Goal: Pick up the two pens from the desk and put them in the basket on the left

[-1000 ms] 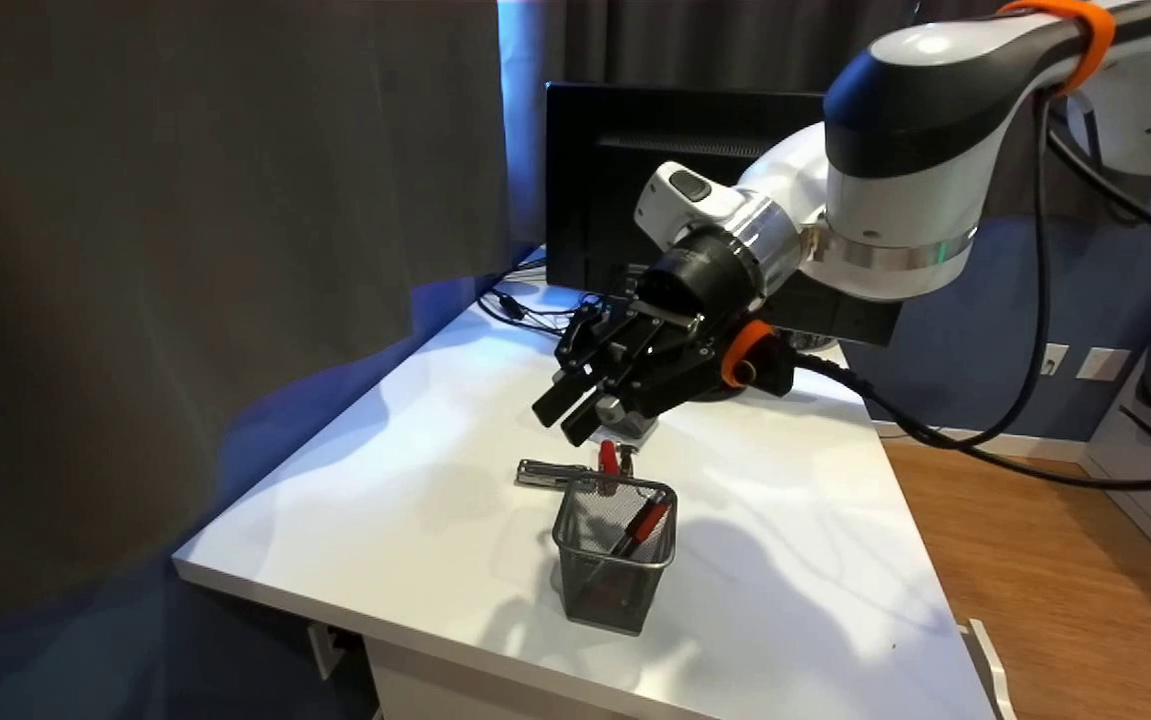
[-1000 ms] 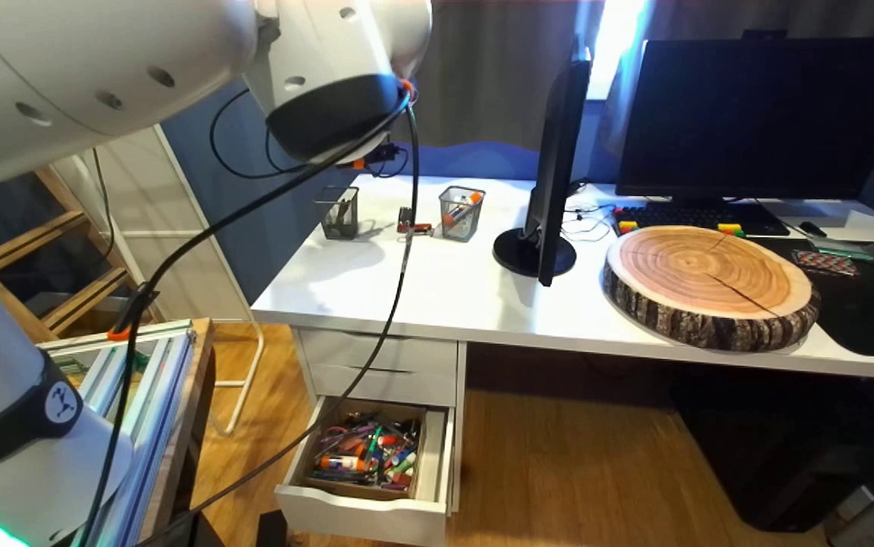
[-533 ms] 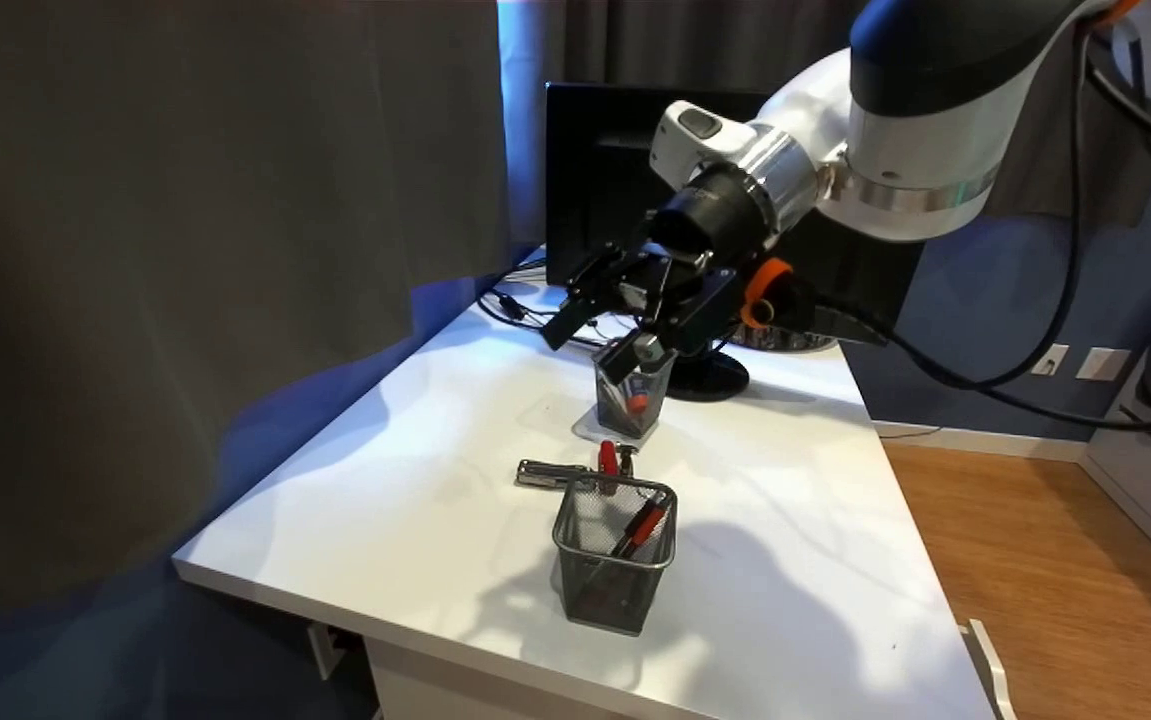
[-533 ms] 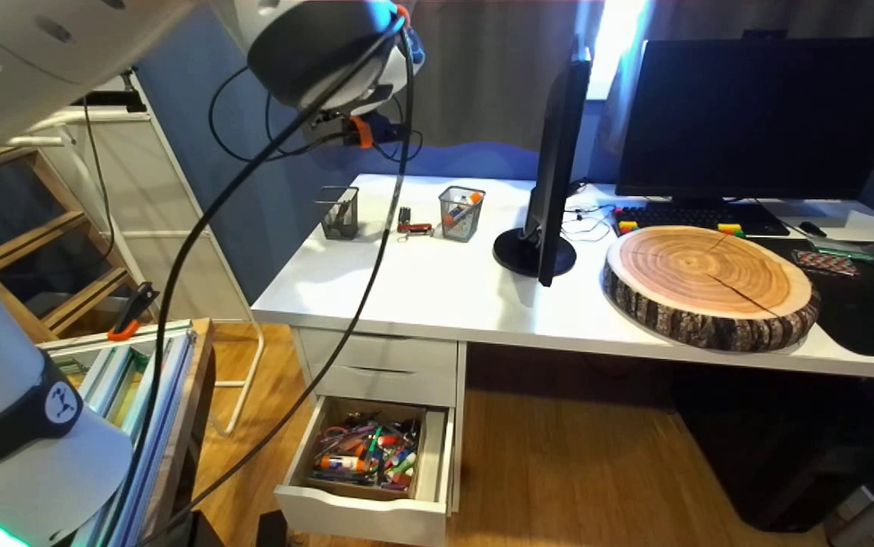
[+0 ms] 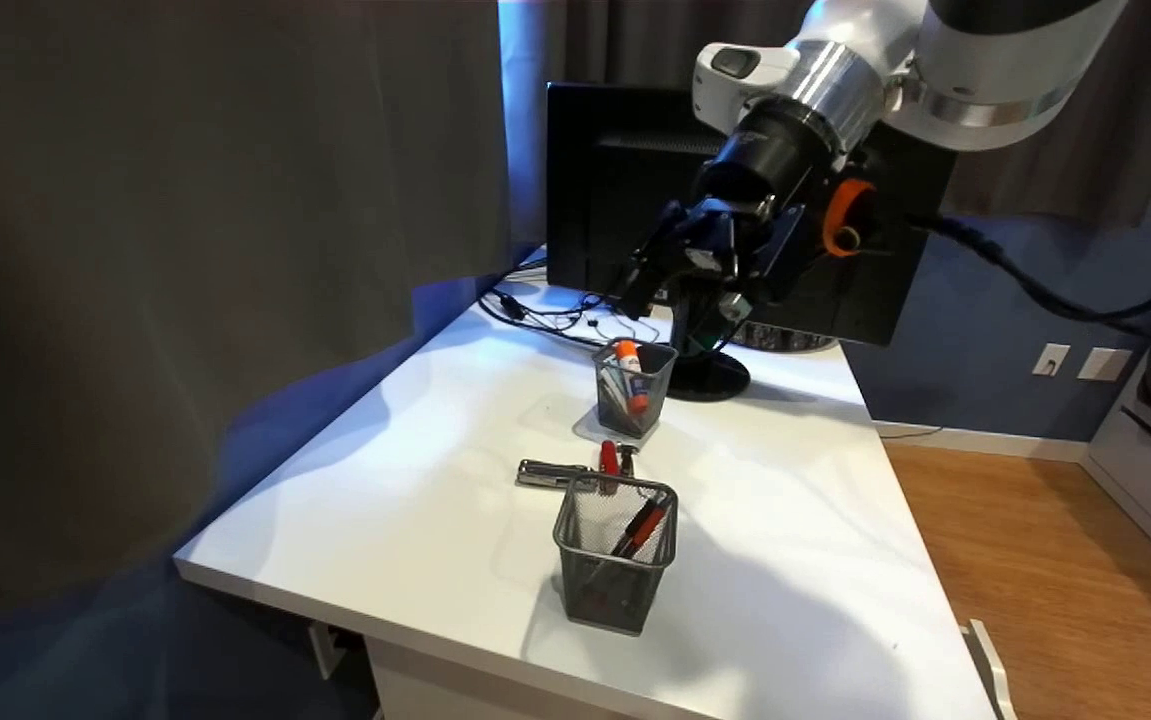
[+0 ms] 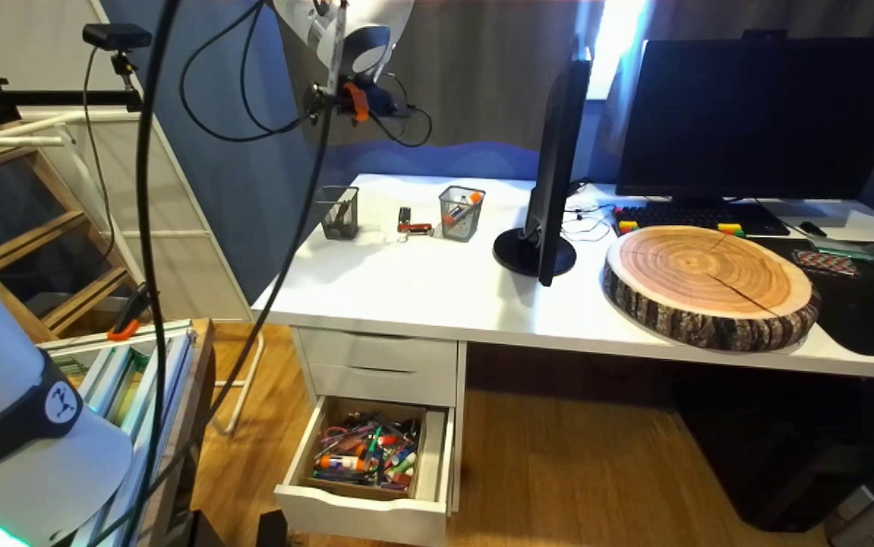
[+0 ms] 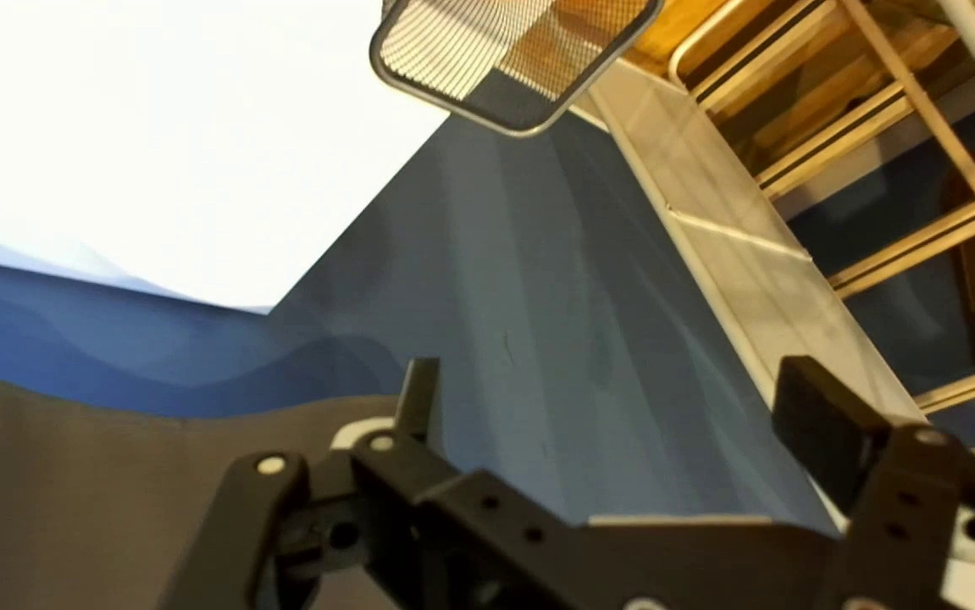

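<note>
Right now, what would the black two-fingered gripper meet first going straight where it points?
Probably the dark blue wall, which lies ahead of the open gripper in the wrist view; depth is unclear.

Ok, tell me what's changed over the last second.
The arm has risen and shifted rightward in an exterior view; its open, empty jaws look wider apart. The far mesh holder, mostly hidden there before, now shows. Nothing was visibly grasped or released; the two pens still lean in the near basket.
</note>
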You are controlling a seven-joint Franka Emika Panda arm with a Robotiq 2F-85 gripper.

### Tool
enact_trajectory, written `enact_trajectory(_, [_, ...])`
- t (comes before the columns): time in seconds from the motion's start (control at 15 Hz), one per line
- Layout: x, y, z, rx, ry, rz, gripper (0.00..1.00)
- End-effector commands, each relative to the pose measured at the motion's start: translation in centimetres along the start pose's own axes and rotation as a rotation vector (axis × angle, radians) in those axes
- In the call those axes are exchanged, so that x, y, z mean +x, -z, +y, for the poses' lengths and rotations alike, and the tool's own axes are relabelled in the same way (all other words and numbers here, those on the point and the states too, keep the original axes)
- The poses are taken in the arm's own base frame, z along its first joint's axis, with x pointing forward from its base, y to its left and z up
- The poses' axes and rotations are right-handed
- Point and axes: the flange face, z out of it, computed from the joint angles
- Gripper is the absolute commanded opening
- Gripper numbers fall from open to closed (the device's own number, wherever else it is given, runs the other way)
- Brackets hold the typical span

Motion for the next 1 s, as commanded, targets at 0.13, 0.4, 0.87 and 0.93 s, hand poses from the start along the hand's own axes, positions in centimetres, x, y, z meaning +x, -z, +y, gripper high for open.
enact_trajectory(0.13, [0.5,3.4,-3.2,-0.033,-0.088,-0.235,1.00])
enact_trajectory(0.4, [0.9,5.9,-5.0,-0.110,-0.136,-0.327,1.00])
enact_trajectory(0.87, [1.5,7.4,-5.3,-0.163,-0.179,-0.320,1.00])
enact_trajectory(0.93, [1.5,7.6,-5.4,-0.174,-0.181,-0.325,1.00])
